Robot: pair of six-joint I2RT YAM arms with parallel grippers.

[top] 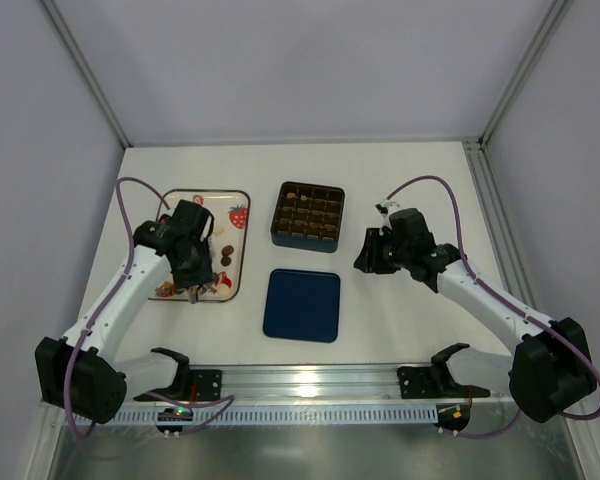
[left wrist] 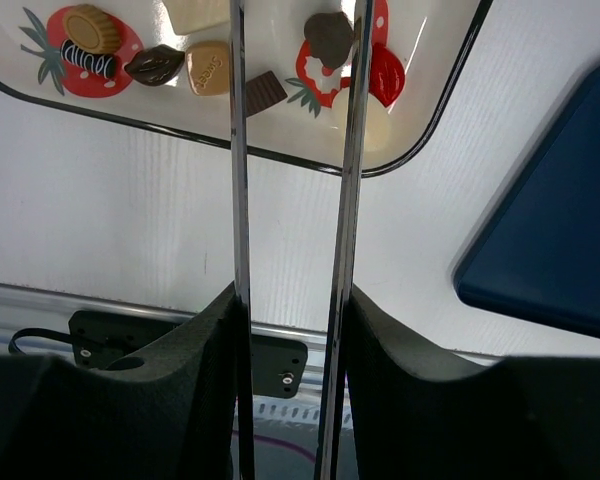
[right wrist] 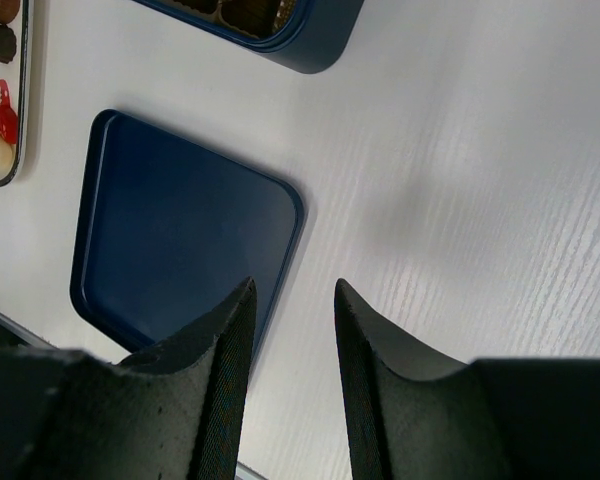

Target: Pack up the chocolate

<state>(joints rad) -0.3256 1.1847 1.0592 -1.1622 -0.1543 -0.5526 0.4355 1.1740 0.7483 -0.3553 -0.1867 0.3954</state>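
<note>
Left gripper (left wrist: 298, 22) sits over the near edge of the tray (top: 220, 200). Its two thin metal fingers (left wrist: 238, 180) are spread, nothing pinched. Two dark brown pieces lie between them, one close to the right blade; can't tell if it touches. The chocolate (left wrist: 155, 64) is loose on the tray, among the red strawberry prints (left wrist: 375, 70): round tan cup (left wrist: 90, 27), tan square (left wrist: 209, 68), dark slab (left wrist: 264, 92), pale piece (left wrist: 372, 118). Only writing in view is embossed lettering on the tan square, too small to read for certain. Dark-blue box (top: 307, 215) with a brown grid sits mid-table; can't tell whether any cell is filled. Its blue lid (top: 302, 305) lies flat nearer the arms. Right gripper (right wrist: 292, 290) is over bare table (top: 410, 180) just right of the lid, jaws parted, empty.
</note>
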